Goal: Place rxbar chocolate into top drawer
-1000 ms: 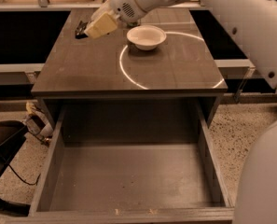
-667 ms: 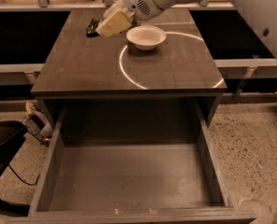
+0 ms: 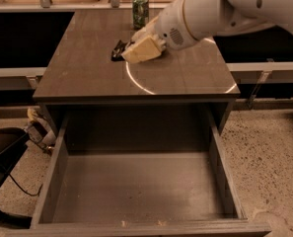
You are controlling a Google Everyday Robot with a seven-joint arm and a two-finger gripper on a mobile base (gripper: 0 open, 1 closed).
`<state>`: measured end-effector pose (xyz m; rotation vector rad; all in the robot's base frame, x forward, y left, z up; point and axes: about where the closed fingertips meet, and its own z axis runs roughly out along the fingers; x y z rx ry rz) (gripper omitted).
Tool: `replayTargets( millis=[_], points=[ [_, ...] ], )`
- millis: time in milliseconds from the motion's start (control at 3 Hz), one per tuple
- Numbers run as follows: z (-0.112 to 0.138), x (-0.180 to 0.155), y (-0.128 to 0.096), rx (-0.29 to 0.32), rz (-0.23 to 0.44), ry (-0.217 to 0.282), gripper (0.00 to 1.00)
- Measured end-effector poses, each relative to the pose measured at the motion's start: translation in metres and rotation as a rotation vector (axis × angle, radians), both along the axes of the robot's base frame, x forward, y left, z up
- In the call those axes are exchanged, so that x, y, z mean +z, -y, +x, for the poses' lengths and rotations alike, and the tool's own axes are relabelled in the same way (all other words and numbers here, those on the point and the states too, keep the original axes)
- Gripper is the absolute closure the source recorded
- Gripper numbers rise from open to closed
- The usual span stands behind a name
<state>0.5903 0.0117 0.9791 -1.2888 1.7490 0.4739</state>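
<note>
My gripper (image 3: 128,54) hangs over the middle of the tabletop (image 3: 82,78), reaching in from the right on a white arm. Its cream fingers (image 3: 145,48) are shut on the rxbar chocolate (image 3: 118,50), a flat black bar that sticks out to the left of the fingertips well above the table. The top drawer (image 3: 136,191) stands pulled open below the table's front edge, and its flat grey-brown bottom is bare. The gripper is behind and above the drawer opening.
A green can (image 3: 140,11) stands upright at the back of the table, just behind the arm. A bright ring of light (image 3: 136,85) lies on the tabletop. A dark chair (image 3: 3,152) and a cable sit on the floor to the left.
The gripper has moved with the bar from the table's back left towards its middle and front. The arm now covers the white bowl and has uncovered the green can.
</note>
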Motion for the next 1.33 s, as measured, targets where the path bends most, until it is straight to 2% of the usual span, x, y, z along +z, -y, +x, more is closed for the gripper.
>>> replayTargets(
  millis=[333, 667, 1000, 1333],
  points=[
    [-0.025, -0.039, 0.02, -0.036, 0.019, -0.046, 1.0],
    [-0.049, -0.086, 0.038, -0.035, 0.058, -0.087, 1.0],
    [-0.085, -0.157, 0.061, 0.022, 0.085, -0.143, 1.0],
    [-0.104, -0.2, 0.073, 0.06, 0.102, -0.182, 1.0]
  ],
)
